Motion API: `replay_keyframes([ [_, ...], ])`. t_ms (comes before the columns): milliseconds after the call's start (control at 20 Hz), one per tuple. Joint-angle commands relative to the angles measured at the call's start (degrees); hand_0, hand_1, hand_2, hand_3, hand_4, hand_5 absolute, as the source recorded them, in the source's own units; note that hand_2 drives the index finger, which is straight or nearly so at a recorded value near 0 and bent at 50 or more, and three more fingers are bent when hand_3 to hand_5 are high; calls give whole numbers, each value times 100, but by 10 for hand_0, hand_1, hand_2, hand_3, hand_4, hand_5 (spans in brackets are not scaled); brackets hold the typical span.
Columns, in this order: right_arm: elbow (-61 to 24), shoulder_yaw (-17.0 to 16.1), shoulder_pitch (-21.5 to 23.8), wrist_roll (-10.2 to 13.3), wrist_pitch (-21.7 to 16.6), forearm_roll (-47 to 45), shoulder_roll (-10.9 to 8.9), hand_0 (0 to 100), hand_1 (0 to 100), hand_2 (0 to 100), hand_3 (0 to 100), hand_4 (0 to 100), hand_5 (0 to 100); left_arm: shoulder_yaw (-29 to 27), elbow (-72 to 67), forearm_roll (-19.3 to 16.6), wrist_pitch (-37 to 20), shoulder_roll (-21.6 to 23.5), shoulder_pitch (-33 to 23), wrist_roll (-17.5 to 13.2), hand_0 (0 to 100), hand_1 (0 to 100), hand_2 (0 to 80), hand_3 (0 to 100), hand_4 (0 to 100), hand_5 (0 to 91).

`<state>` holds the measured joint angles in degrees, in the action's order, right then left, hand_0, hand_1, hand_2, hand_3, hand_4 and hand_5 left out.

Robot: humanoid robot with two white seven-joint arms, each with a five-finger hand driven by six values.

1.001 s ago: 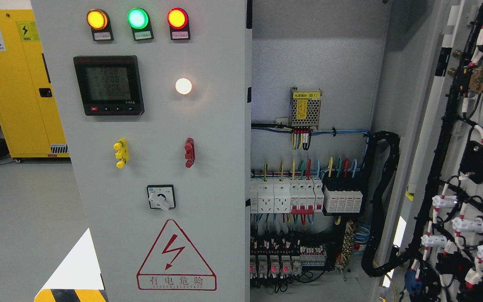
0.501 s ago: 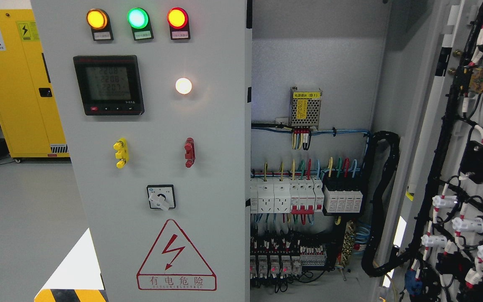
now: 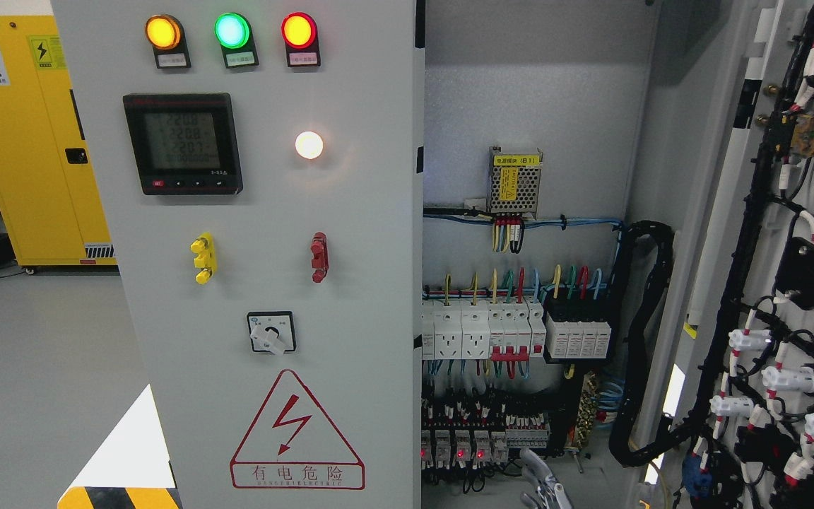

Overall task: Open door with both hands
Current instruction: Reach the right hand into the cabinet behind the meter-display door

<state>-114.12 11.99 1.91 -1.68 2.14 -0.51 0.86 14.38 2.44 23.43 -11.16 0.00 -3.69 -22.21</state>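
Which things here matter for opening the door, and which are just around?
Job: open right door; closed left door; robot hand rising at the bottom edge.

Just around: yellow cabinet; breakers; power supply.

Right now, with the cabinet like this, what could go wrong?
1. Fingers of a hand show at the bottom edge, close to the relays with red lights and their wiring; they could snag or touch powered parts.
2. The right door is open, its cable bundle hanging slack; pushing further may strain it.
3. Panel lamps are lit, so the cabinet seems powered.
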Motion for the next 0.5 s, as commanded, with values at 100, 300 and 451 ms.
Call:
replay_keyframes([
  [100,539,5,-1174,-8,497,209,230,0,500,40,0,0,0,-5,-7,4,17,53,0,23,120,556,0,0,0,0],
  [300,882,14,-1710,9,576,226,397,0,500,40,0,0,0,-5,-7,-5,26,35,0,50,120,556,0,0,0,0],
  [451,1207,-3,-2106,1,638,218,424,0,500,40,0,0,0,-5,-7,-5,26,27,0,111,120,556,0,0,0,0],
])
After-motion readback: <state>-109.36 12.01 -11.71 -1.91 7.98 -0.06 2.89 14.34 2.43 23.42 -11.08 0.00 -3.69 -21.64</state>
